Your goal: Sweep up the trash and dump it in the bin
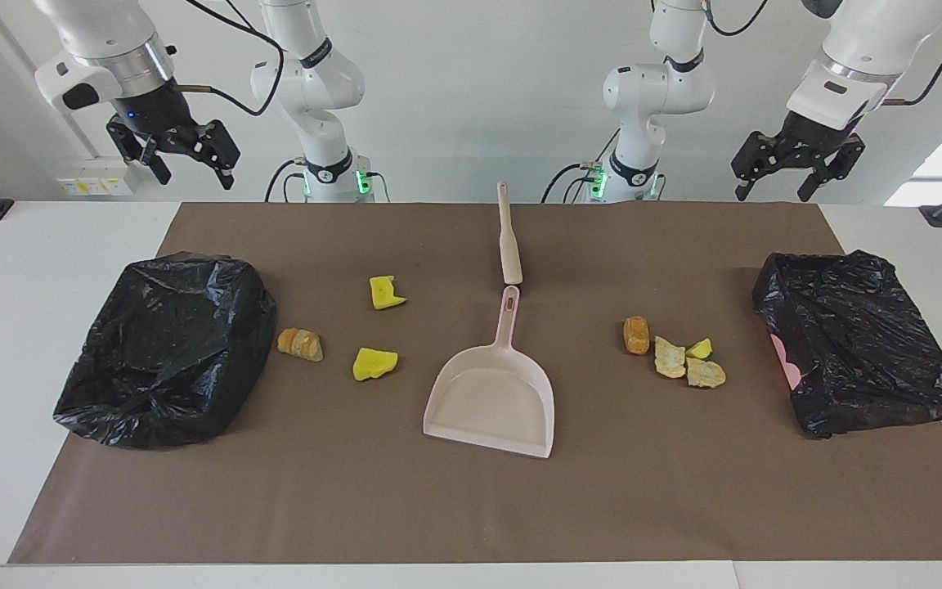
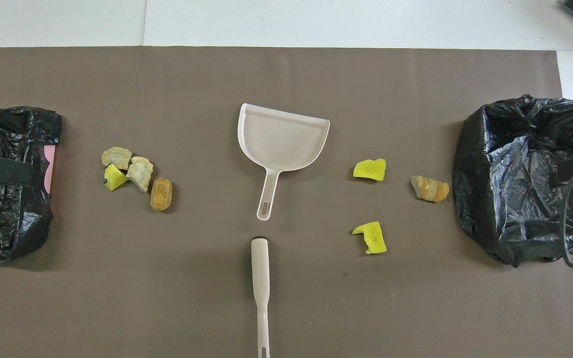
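Three scraps of trash lie toward the right arm's end: two yellow chunks (image 1: 386, 293) (image 1: 374, 364) and a tan lump (image 1: 301, 344). Several more cluster toward the left arm's end, among them an orange-brown lump (image 1: 637, 334) and a yellow chunk (image 1: 700, 349); the cluster also shows in the overhead view (image 2: 137, 174). The pale pink dustpan (image 1: 494, 401) lies mid-table, its handle pointing toward the robots. The pink brush (image 1: 509, 237) lies nearer to the robots, in line with that handle. My right gripper (image 1: 185, 159) and left gripper (image 1: 775, 184) hang open and empty, high above the table's robot edge.
A bin lined with a black bag (image 1: 164, 348) stands at the right arm's end of the brown mat (image 1: 471, 507). Another black-bagged bin (image 1: 859, 339), with a bit of pink showing at its side, stands at the left arm's end.
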You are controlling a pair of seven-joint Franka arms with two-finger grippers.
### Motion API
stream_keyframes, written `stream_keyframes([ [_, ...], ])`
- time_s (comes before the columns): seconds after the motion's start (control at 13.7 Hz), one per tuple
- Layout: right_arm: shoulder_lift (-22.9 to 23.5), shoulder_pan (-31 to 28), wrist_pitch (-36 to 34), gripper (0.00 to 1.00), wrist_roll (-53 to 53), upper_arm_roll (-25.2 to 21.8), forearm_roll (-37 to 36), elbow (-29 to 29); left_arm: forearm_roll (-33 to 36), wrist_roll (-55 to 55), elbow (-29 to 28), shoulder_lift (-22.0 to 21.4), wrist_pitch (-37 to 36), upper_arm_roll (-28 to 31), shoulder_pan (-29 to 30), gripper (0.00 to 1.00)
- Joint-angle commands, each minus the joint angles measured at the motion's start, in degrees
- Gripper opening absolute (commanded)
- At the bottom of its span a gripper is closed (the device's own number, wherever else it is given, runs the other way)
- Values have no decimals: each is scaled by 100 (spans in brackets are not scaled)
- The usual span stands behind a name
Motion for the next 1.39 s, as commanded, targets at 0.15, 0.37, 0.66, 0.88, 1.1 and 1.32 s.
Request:
stream_keyframes([
  [0.15,-79,-5,83,100,111,5,113,-117,-18,-6,-89,-97,-59,-3,28,100],
  [0.37,-88,4,83,100,102,5,113,-125,-18,-23,-63,-71,-24,-3,27,100],
  [0.66,-246,31,127,100,94,13,113,-397,-26,38,-116,-106,-24,-3,36,100],
  [0.88,-229,22,57,100,85,13,121,-363,-26,47,-159,-115,55,6,80,100],
  [1.1,-229,22,83,100,85,13,121,-345,-44,-32,-238,-89,214,-3,46,100],
  [1.32,-133,381,145,100,190,180,-2,-380,-123,-337,-642,-115,223,-74,-470,100],
])
